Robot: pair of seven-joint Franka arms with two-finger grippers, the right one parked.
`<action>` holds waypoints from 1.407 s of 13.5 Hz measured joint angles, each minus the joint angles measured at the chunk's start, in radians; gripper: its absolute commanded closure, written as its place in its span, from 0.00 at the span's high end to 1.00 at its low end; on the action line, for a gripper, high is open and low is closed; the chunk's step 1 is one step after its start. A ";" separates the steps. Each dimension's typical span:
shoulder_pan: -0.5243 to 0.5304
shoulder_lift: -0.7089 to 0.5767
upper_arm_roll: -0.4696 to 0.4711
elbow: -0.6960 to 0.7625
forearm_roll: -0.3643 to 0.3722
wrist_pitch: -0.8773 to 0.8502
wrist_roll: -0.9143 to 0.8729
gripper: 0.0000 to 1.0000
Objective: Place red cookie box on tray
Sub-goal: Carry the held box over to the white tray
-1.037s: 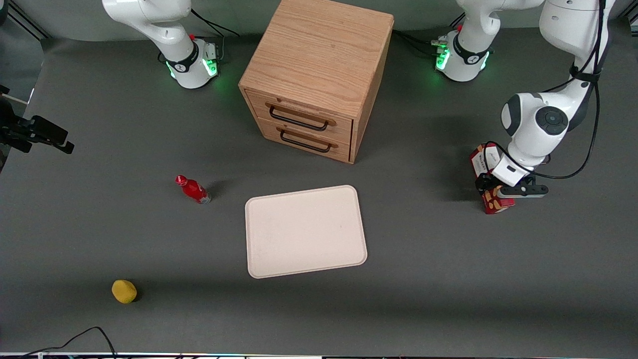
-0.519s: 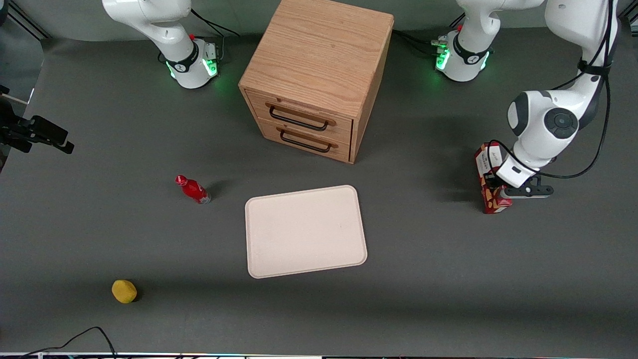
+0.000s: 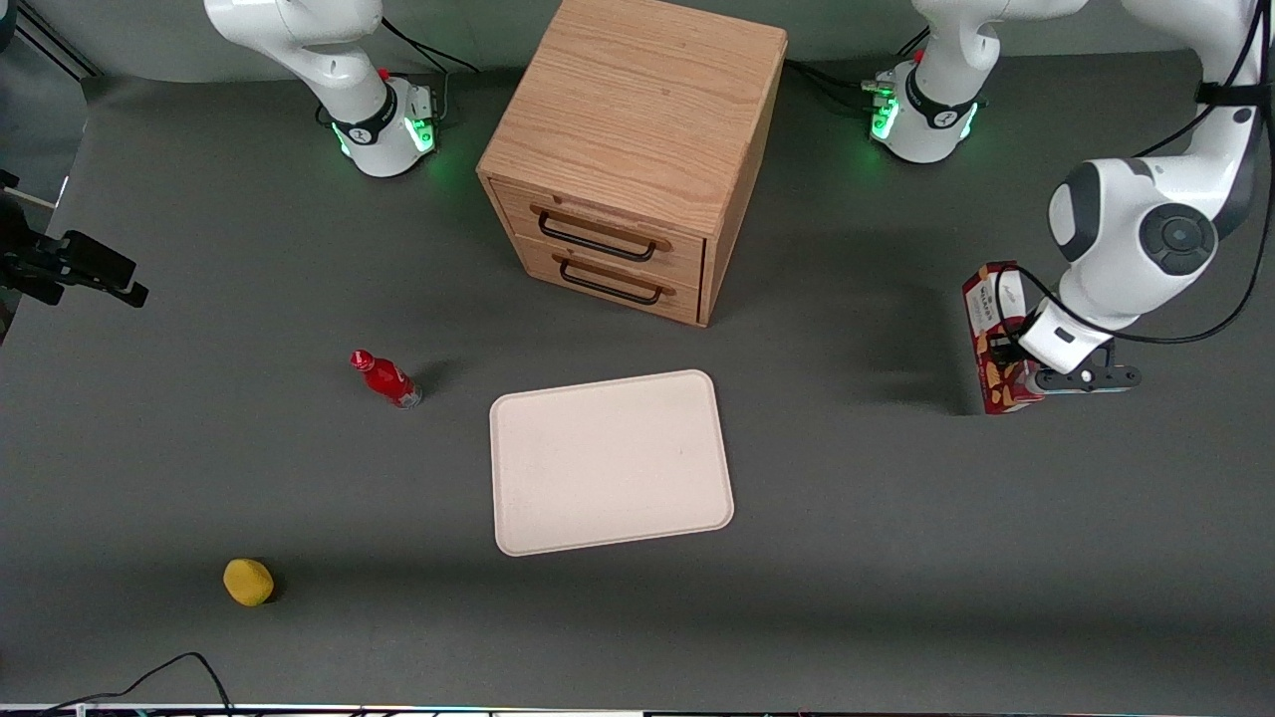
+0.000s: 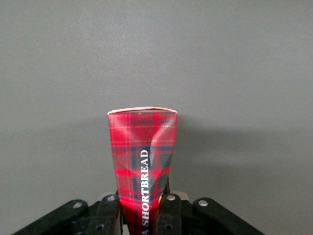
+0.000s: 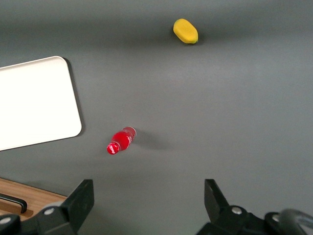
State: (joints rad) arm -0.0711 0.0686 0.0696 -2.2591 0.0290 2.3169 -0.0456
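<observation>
The red cookie box stands nearly upright near the working arm's end of the table, its white end panel on top. My left gripper is shut on the box's lower half. In the left wrist view the tartan box runs out from between the black fingers, which pinch both of its broad faces, with the gripper closed round it. I cannot tell whether the box's bottom end touches the table. The pale beige tray lies flat mid-table, well apart from the box, toward the parked arm; the tray has nothing on it.
A wooden two-drawer cabinet stands farther from the front camera than the tray. A small red bottle lies beside the tray toward the parked arm's end. A yellow lemon-like object sits nearer the camera at that end.
The gripper has carried the box toward the working arm's end of the table and slightly away from the camera. The box has swung from tilted to nearly upright.
</observation>
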 measured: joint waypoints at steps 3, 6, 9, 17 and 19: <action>-0.017 -0.041 -0.022 0.145 -0.061 -0.255 -0.009 0.00; -0.033 -0.050 -0.094 0.305 -0.082 -0.444 -0.144 0.00; -0.051 -0.040 -0.226 0.376 -0.088 -0.465 -0.402 0.00; -0.227 0.401 -0.375 0.838 0.005 -0.432 -1.049 0.00; -0.293 0.569 -0.375 1.000 0.089 -0.415 -1.159 0.00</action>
State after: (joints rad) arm -0.3640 0.6380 -0.3050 -1.2586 0.1185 1.9023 -1.2050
